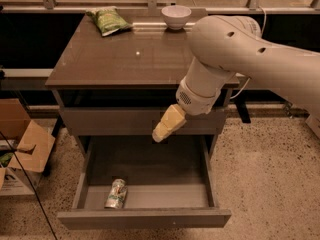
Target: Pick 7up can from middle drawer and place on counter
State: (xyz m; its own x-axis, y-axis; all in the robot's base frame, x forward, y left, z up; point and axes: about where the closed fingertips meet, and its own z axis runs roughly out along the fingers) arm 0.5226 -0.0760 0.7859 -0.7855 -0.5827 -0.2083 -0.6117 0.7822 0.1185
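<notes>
The 7up can [116, 193], silvery-white with green marks, lies on its side at the front left of the open middle drawer [150, 217]. My gripper [161, 133], with cream-coloured fingers, hangs over the drawer's back middle, in front of the closed drawer front above. It is above and to the right of the can, apart from it, and holds nothing. The glossy brown-grey counter [125, 59] is the cabinet's top.
A green snack bag [109, 20] and a white bowl [176, 16] sit at the counter's back edge. Cardboard boxes [20, 149] stand on the floor at the left. My large white arm [240, 59] covers the counter's right side.
</notes>
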